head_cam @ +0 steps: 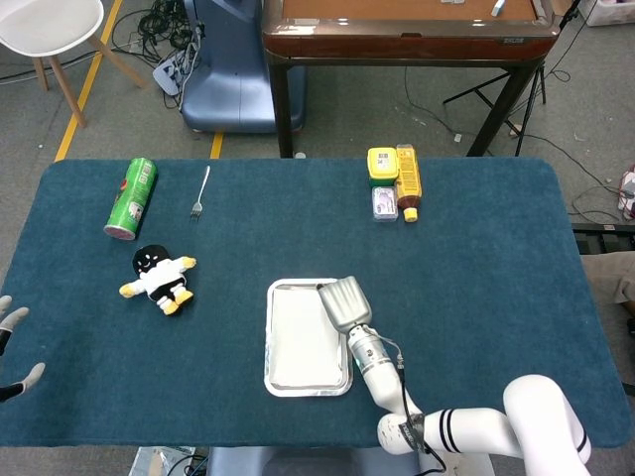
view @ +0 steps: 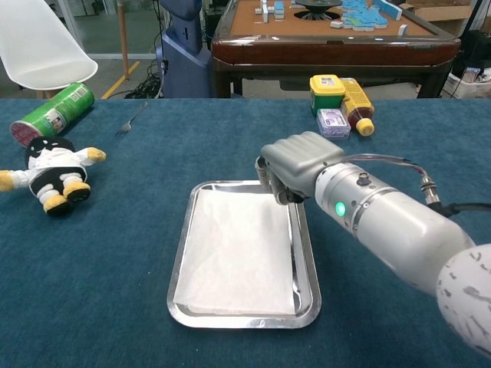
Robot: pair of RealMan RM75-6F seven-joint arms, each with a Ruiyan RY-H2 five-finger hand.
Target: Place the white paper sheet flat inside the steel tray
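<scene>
Over the steel tray's (view: 178, 264) far corner hangs the right robot hand (view: 295, 165), fingers curled, holding nothing; white paper sheet (view: 238, 257) flat inside.

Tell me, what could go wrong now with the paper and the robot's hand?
The right hand hangs over the far right corner of the shiny steel tray. Its curled fingers might snag the white paper sheet and pull it crooked. It might also bump the tray's rim and slide the tray on the blue cloth.

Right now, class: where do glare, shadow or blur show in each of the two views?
Chest view: the steel tray rim carries bright glints; the right hand casts a soft shadow near the white paper sheet; the near forearm looms large. Head view: even light, sharp throughout; the left hand is cropped at the frame edge.
</scene>
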